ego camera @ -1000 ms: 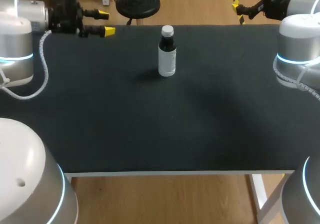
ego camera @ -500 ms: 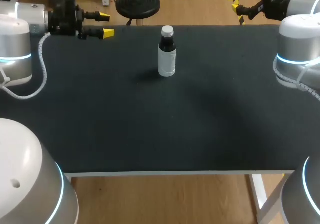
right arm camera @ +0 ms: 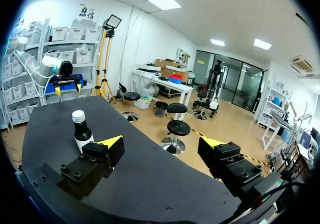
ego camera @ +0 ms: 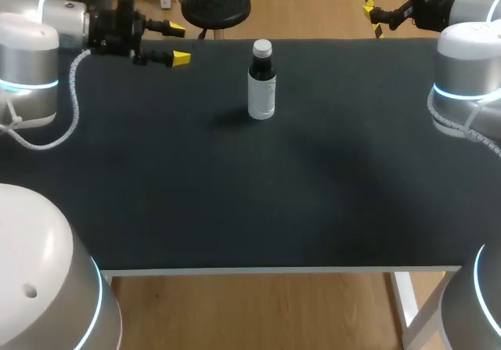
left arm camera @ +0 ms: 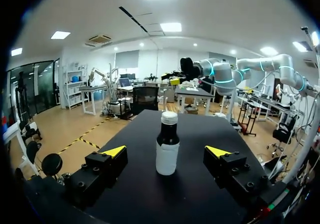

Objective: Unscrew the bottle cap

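Both end effectors gape wide, empty. Bottle [ego camera: 261,92] upright, upper centre of bench [ego camera: 235,209], cap [ego camera: 262,48] on. Left end effector [ego camera: 178,45], upper left, should clamp the body low; right end effector [right arm camera: 161,142] best takes cap squarely.

Left arm [ego camera: 27,60], right arm [ego camera: 466,52]: silver-white, cyan rings. White coiled cable [ego camera: 74,99]. Black screwed left gripper [left arm camera: 166,151], yellow tips.
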Tool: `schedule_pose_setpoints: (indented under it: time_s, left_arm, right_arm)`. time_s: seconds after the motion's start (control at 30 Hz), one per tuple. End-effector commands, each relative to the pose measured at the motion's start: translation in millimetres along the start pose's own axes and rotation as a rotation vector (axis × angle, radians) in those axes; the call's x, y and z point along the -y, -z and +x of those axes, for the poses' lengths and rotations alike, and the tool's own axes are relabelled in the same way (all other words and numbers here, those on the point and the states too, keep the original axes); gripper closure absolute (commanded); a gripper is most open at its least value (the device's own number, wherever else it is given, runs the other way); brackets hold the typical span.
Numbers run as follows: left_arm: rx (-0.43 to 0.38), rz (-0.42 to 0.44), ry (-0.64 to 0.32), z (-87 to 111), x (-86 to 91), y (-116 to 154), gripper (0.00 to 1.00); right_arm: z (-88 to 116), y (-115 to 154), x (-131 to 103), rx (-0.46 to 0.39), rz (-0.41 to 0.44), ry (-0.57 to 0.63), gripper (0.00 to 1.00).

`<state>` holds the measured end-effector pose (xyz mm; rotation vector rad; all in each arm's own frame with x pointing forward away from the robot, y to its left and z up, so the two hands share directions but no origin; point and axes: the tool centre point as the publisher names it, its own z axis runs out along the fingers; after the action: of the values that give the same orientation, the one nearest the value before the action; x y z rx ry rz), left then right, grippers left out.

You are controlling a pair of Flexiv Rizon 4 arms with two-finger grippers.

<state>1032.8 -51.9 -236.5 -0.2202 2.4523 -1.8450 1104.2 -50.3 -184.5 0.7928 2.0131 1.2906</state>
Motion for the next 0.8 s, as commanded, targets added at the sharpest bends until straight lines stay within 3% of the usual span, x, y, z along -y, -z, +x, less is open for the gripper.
schedule_pose_setpoints:
  time_s: [0.03,0.2,0.53,0.8]
  left_arm:
    - [-0.031,0.04,-0.032,-6.7,-11.7,-12.0,0.0]
    - [-0.024,0.046,-0.011,-11.6,-16.6,-25.7,0.0]
    - [-0.116,0.038,-0.027,-10.0,-12.3,-69.8,0.0]
    - [-0.163,0.041,-0.018,-14.0,-11.5,-88.5,0.0]
  right_arm:
    - [0.0,0.0,0.0,0.0,0.0,0.0,0.0]
    - [0.0,0.0,0.0,0.0,0.0,0.0,0.0]
    - [0.0,0.0,0.0,0.0,0.0,0.0,0.0]
    - [0.0,0.0,0.0,0.0,0.0,0.0,0.0]
